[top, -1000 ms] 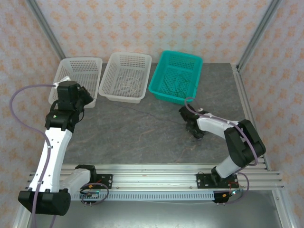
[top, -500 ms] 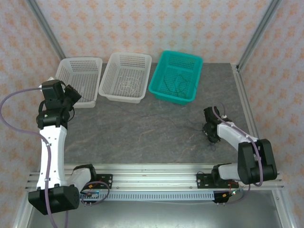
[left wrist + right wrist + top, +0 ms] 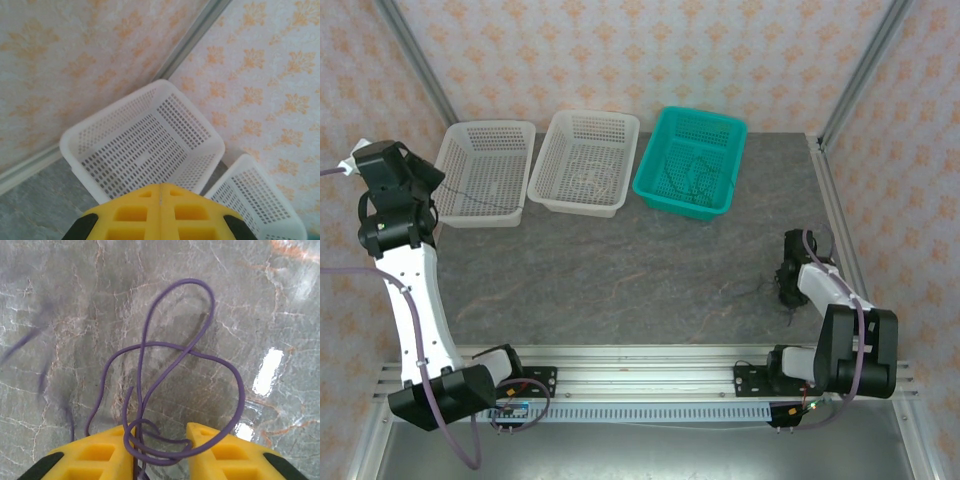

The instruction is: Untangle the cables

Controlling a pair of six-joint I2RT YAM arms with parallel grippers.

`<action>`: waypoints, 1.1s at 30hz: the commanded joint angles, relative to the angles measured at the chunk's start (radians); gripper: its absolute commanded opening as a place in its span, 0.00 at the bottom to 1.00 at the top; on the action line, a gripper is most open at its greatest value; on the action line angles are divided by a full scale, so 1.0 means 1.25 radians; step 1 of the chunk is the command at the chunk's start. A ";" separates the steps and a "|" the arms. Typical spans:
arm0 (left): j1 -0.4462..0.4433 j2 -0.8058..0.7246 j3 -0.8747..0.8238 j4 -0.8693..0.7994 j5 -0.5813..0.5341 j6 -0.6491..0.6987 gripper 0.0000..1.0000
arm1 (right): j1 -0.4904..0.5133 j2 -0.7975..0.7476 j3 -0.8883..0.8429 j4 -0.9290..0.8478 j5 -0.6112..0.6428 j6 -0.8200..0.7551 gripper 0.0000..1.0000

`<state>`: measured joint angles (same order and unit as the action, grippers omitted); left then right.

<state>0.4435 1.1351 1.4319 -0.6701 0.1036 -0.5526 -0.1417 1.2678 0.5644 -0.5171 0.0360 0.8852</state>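
Rest of the cables (image 3: 688,175) lie as a wispy bundle inside the teal basket (image 3: 705,112). One purple cable (image 3: 190,357) is out on the table (image 3: 600,270), well in front of the teal basket and to its right, looped over itself. Its loops pass through the gap of the right gripper (image 3: 157,429), whose yellow fingers (image 3: 220,450) stand apart, not pinching.

In the top view the right gripper (image 3: 786,290) sits near the table's right edge. A second ago it was just in front of the teal basket; it has since pulled away to the near right.

Left gripper (image 3: 161,186) has its pads pressed together. It hangs beyond the outer white basket (image 3: 115,111), the one farthest from the teal basket. It started over that basket's near corner and has swung farther out and up. A thin dark strand (image 3: 470,198) crosses that basket from the left gripper's side; can't tell if it is held.
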 commanded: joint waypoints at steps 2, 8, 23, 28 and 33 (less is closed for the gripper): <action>0.004 -0.009 0.002 0.002 0.044 -0.032 0.00 | -0.005 0.004 0.008 0.001 -0.036 -0.036 0.27; 0.001 -0.011 -0.009 0.093 0.230 -0.070 0.00 | 0.009 -0.047 -0.048 0.128 -0.255 -0.083 0.19; -0.059 0.018 0.233 -0.004 -0.027 -0.006 0.00 | 0.028 -0.075 -0.020 0.056 -0.141 -0.056 0.09; -0.029 0.082 0.334 -0.030 -0.024 -0.018 0.00 | -0.064 0.012 -0.030 0.088 -0.105 -0.049 0.10; -0.018 0.132 0.453 -0.041 -0.032 -0.029 0.00 | -0.106 0.065 -0.016 0.095 -0.067 -0.037 0.12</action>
<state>0.4061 1.2823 1.9209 -0.6842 0.1062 -0.5938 -0.2398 1.3041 0.5541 -0.3882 -0.1543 0.8158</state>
